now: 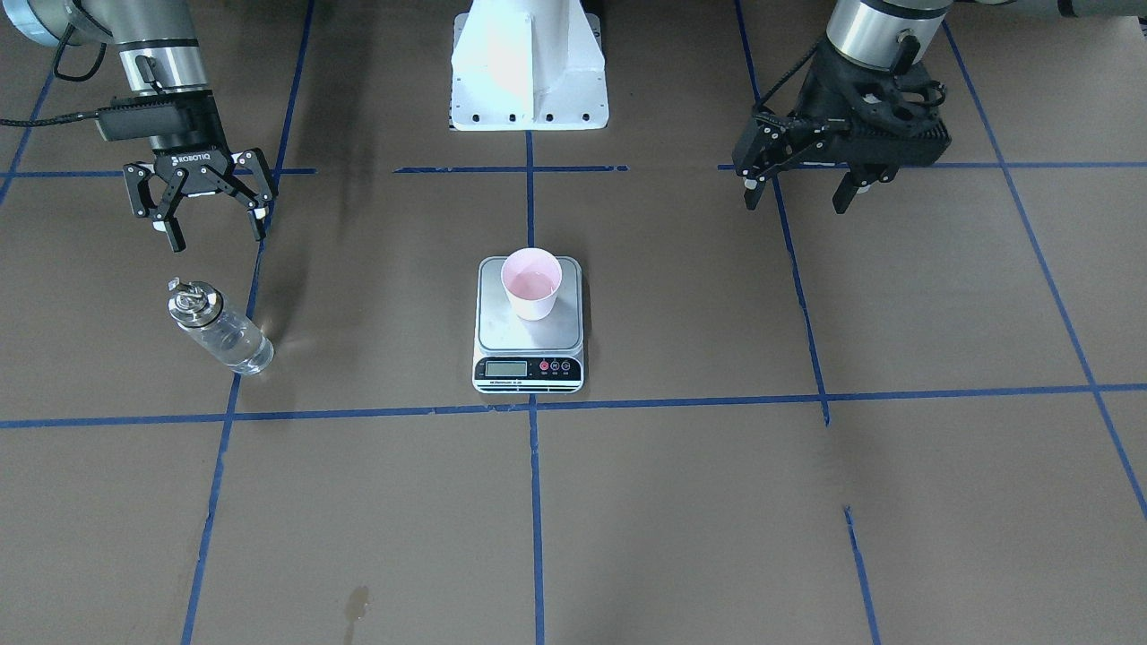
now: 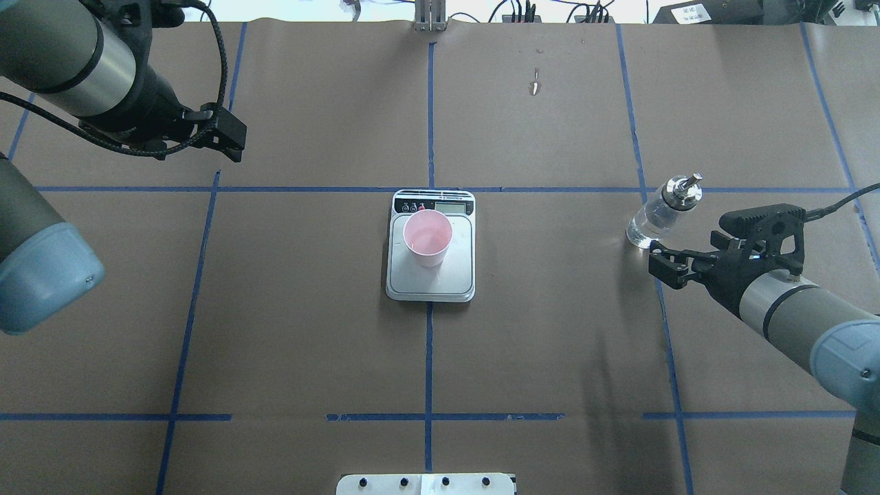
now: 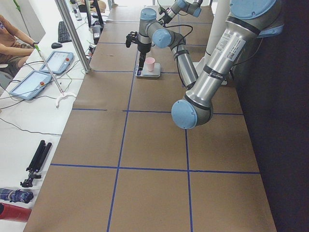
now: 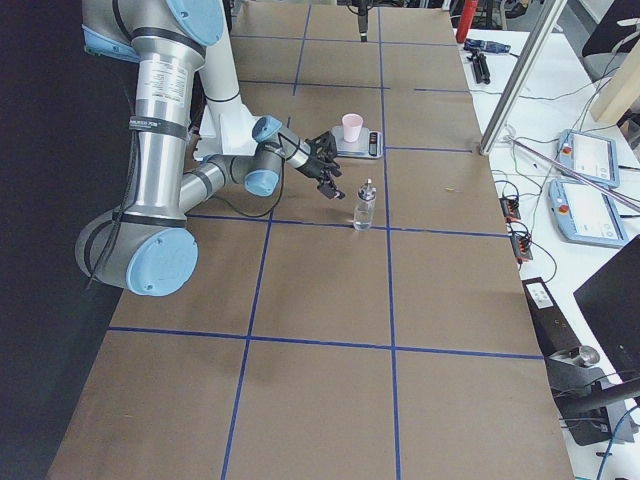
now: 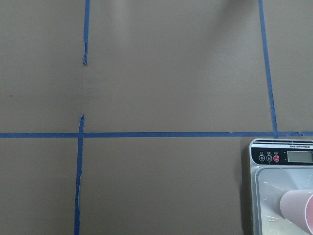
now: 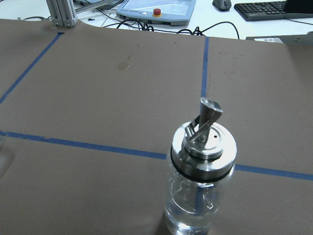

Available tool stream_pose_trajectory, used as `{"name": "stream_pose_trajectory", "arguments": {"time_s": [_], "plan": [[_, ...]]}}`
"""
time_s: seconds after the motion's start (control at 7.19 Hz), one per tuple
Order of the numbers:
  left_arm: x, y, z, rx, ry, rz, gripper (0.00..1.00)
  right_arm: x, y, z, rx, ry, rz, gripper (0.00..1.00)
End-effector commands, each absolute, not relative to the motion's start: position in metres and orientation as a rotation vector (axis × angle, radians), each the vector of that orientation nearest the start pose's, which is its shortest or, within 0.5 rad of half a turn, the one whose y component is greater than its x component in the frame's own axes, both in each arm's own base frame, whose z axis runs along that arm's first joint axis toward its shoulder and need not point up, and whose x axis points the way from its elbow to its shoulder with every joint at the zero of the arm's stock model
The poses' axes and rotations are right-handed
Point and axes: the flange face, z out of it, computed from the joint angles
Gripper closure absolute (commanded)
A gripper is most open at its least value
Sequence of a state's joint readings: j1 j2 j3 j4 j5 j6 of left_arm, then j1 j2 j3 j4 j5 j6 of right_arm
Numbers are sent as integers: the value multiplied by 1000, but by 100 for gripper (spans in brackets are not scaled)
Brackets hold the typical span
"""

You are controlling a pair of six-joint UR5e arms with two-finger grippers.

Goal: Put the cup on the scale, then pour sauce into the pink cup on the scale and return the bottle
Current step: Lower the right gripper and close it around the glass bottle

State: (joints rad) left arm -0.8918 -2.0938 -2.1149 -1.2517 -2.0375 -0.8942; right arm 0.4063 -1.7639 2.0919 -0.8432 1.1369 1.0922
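The pink cup (image 1: 531,285) stands upright on the steel plate of the scale (image 1: 529,345) at the table's middle; both also show in the overhead view, cup (image 2: 427,237) and scale (image 2: 431,285). The clear glass bottle (image 1: 219,327) with its silver spout cap stands on the table, holding clear sauce (image 6: 193,210). My right gripper (image 1: 218,235) is open and empty, just behind the bottle on the robot's side, apart from it. My left gripper (image 1: 797,203) is open and empty, hovering far off on the other side. The left wrist view shows the scale's corner (image 5: 274,161) and the cup's edge (image 5: 296,210).
The white robot base (image 1: 529,67) stands at the table's robot side. Blue tape lines cross the brown table cover. A small stain (image 1: 358,602) lies near the operators' edge. Control pendants (image 4: 590,160) lie beyond the table's far edge.
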Motion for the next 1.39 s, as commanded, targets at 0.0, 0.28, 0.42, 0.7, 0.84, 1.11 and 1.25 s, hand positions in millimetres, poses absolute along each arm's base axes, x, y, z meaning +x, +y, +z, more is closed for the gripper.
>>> {"name": "stream_pose_trajectory", "arguments": {"time_s": [0.0,0.28,0.42,0.7,0.84,1.11,1.25], "plan": [[267,-472,187,204,829,-22,0,-312,-331,416,876,-747,190,0],[268,-473,188,205,828,-22,0,-318,-327,435,900,-689,187,0],[268,-474,189,205,826,-22,0,-325,-323,441,935,-656,191,0],[270,-474,190,204,824,-22,0,-333,-314,442,976,-641,207,0],[270,-474,190,204,823,-21,0,-339,-305,442,1016,-649,227,0],[271,-476,191,204,819,-23,0,-350,-301,483,1075,-682,267,0],[271,-476,195,198,816,-24,0,-353,-298,493,1092,-678,270,0]]}}
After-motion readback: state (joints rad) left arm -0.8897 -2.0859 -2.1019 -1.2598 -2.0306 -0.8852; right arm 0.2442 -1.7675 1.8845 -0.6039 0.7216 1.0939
